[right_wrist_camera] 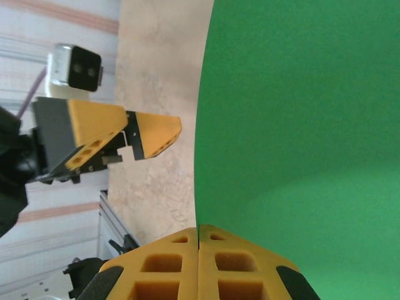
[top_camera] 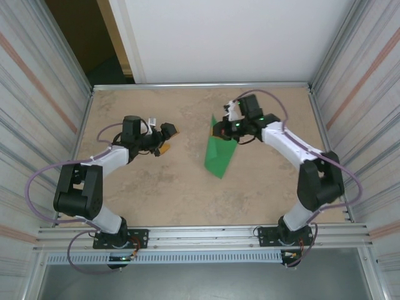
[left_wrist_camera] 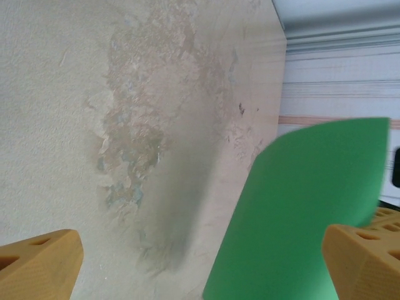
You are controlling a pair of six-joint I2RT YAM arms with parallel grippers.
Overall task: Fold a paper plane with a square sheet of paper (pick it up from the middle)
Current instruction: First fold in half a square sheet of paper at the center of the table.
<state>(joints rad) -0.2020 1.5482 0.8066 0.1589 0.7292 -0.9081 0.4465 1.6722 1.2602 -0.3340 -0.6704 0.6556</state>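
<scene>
We are looking at a beige, marbled table point(top_camera: 156, 194) sitting between ribbed side walls point(top_camera: 37, 94). A white panel point(top_camera: 231, 37) is standing at the far edge, with a dark opening point(top_camera: 81, 37) beside it at the far left. A metal rail point(top_camera: 200, 234) is carrying both arm bases along the near edge.

The square sheet of paper point(top_camera: 220, 153) is hanging over the middle of the table, looking narrow and angular from above. The right gripper point(top_camera: 222, 129) is pinching its upper end. We cannot tell whether its lower tip is touching the table. The left gripper point(top_camera: 167, 141) is standing spread wide, near the paper's left and apart from it.

The left wrist view is adding a worn, mottled patch point(left_wrist_camera: 134, 125), a soft shadow on the surface, and the paper's curved edge. The right wrist view is showing the pinch up close, the closed fingers point(right_wrist_camera: 162, 269) meeting at the sheet's edge.
</scene>
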